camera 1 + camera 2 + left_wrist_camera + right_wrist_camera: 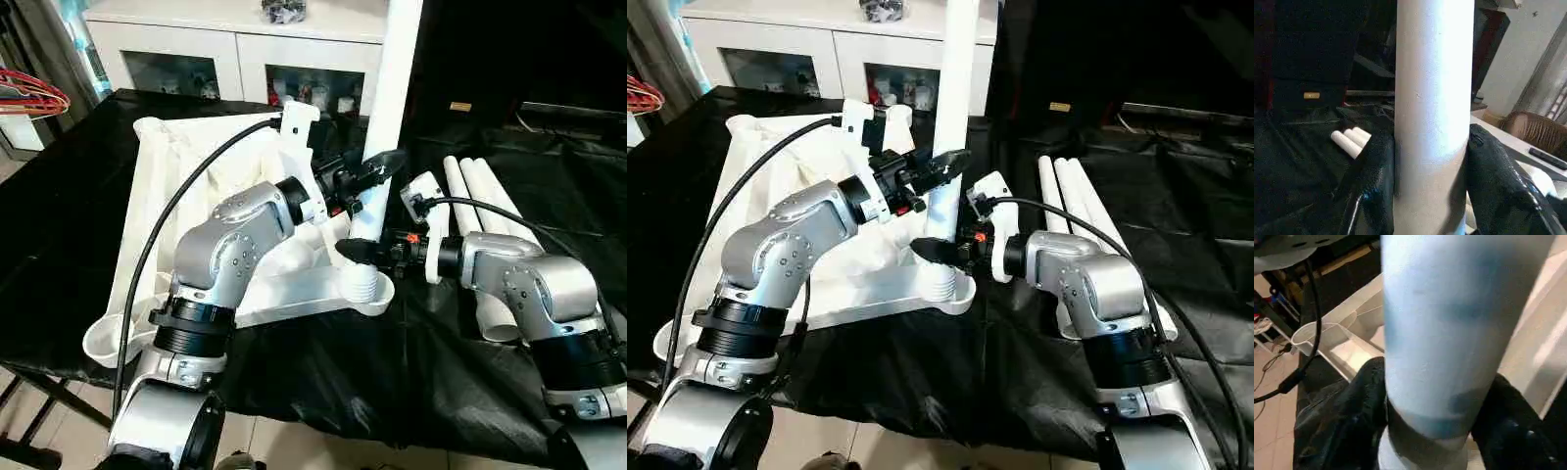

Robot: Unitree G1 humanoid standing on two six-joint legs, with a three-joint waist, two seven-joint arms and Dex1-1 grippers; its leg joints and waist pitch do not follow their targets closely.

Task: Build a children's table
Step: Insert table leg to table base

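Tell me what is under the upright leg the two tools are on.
The upright leg stands over the tabletop's near corner socket; its ribbed end shows just above the rim. Whatever sits deeper in the socket is hidden.

The upright leg (397,88) runs out past the top of the head views, so its upper end cannot be seen. The left arm (230,240) covers the middle of the overturned tabletop (162,186). The right arm (519,279) hides the middle parts of the spare legs (480,196) near the desk's right edge. Items behind the cabinet (235,39) glass are too small to tell.
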